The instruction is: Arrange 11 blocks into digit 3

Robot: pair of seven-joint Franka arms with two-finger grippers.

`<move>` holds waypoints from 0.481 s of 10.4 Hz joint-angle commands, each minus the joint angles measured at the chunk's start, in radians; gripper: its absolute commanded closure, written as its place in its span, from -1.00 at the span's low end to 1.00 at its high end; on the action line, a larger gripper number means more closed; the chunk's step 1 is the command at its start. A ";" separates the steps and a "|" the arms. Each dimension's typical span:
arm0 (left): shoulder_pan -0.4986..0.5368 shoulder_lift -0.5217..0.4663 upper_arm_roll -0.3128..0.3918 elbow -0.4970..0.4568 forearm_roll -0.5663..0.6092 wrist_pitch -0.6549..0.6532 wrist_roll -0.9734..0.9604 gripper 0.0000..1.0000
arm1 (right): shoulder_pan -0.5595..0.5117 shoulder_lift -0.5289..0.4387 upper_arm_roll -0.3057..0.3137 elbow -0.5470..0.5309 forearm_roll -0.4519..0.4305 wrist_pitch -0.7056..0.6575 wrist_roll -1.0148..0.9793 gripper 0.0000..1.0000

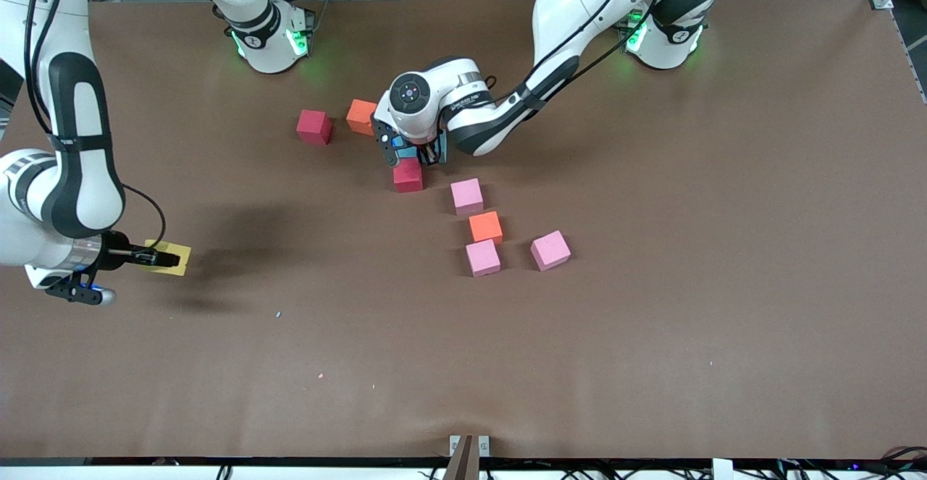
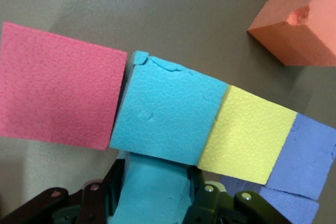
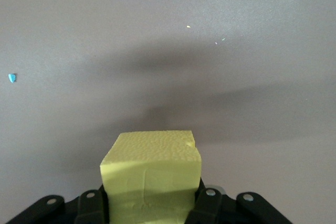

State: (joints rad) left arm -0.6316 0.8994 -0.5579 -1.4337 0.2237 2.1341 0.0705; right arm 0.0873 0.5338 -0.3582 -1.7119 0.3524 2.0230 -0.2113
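The left gripper (image 1: 414,153), clamped on a blue block (image 2: 168,116), should seat it flush against the blue block that sits between the red block (image 1: 408,174) and yellow one (image 2: 247,135) before letting go, while the right gripper (image 1: 148,255) waits over the table's right-arm end, holding a yellow block (image 3: 152,169).

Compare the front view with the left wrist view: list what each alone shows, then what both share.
Front view only: three pink blocks, the right gripper shut on a yellow block.
Left wrist view only: a yellow block and a purple block in the row.
Shared: the left gripper holding the blue block, a red block beside it.
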 commanded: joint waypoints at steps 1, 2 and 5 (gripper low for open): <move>-0.016 0.010 0.012 0.021 -0.023 0.003 -0.002 1.00 | -0.021 -0.015 0.018 -0.008 -0.007 -0.004 -0.006 0.54; -0.016 0.010 0.012 0.021 -0.023 0.003 -0.001 1.00 | -0.021 -0.015 0.018 -0.009 -0.007 -0.004 -0.006 0.54; -0.011 0.009 0.012 0.021 -0.026 0.003 -0.006 0.99 | -0.021 -0.015 0.018 -0.009 -0.007 -0.004 -0.005 0.54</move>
State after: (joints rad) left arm -0.6313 0.8995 -0.5570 -1.4334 0.2236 2.1347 0.0703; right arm 0.0873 0.5338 -0.3582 -1.7119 0.3524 2.0230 -0.2113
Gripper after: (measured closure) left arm 0.463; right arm 0.471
